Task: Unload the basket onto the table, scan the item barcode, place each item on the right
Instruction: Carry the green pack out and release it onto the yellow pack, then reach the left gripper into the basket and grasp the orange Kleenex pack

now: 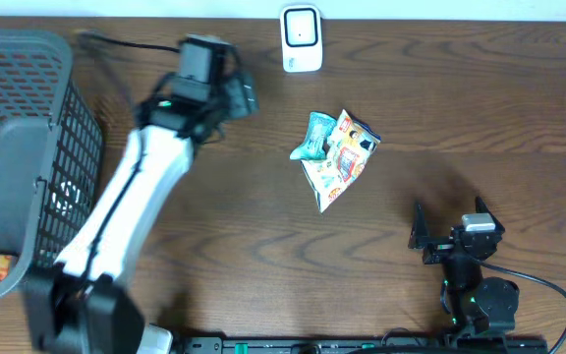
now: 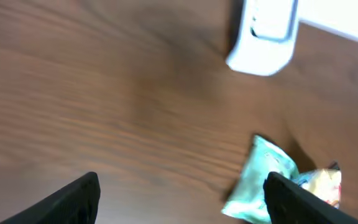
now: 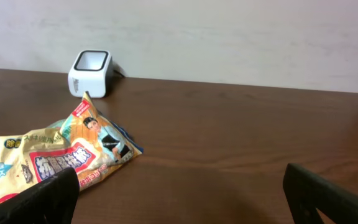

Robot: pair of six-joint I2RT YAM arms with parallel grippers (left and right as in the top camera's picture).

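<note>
Teal-and-orange crinkled foil snack packet [image 1: 334, 152] lies mid-way across the dark wooden desk [image 1: 480, 108], long axis roughly near-to-far, near of the white box scanner [image 1: 302, 39]; left end effector [image 1: 242, 98], spread wide and empty, sits left of it, farther back; right end effector [image 1: 448, 221] gapes empty too.

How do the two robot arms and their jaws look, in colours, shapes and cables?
The left arm has a long white link with black joints, a black wrist block and a green light. The right arm is black, with a grey block on top, green lights and a black cable looping from its base. Both pairs of jaws are black.
</note>
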